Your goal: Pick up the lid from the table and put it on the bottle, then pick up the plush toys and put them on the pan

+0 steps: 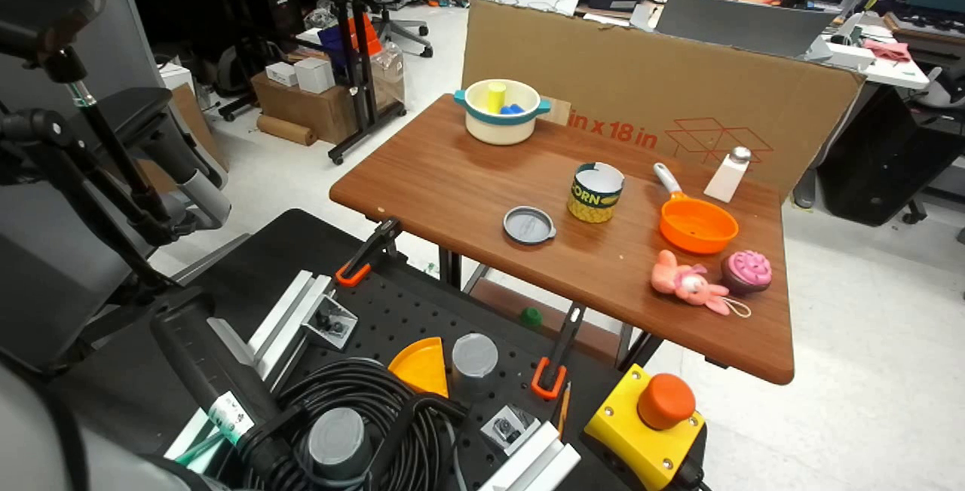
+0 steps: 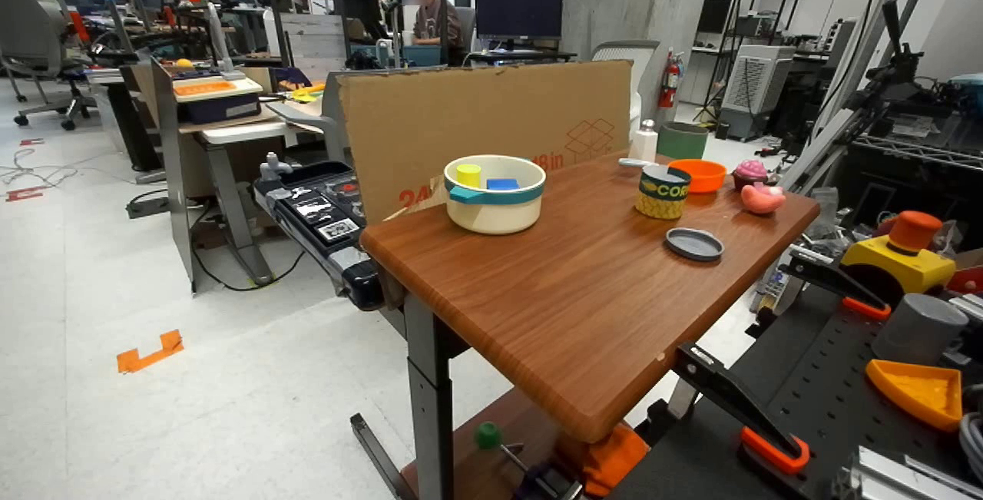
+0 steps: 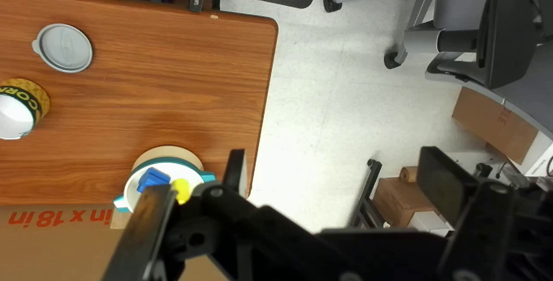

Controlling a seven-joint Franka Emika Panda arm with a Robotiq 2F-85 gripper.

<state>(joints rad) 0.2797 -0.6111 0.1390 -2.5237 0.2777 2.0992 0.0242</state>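
Observation:
The grey lid (image 1: 529, 225) lies flat on the wooden table, near its front edge. Just behind it stands the bottle, a yellow corn can with a dark green band and an uncovered top. Both also show in the wrist view, lid (image 3: 65, 48) and bottle (image 3: 39, 95), at the left. The orange pan (image 1: 698, 224) rests farther along the table. Beside it lie the plush toys: a salmon-pink rabbit (image 1: 686, 282) and a magenta cupcake (image 1: 746, 272). My gripper (image 3: 333, 150) is open, nothing between its fingers, mostly floor behind; neither exterior view shows it.
A cream pot (image 2: 494, 216) with teal handles holds yellow and blue pieces at a table corner. A white shaker (image 1: 727, 176) stands by the pan's handle. Cardboard (image 1: 641, 91) walls off the back edge. Black clamps (image 2: 737, 400) grip the front edge.

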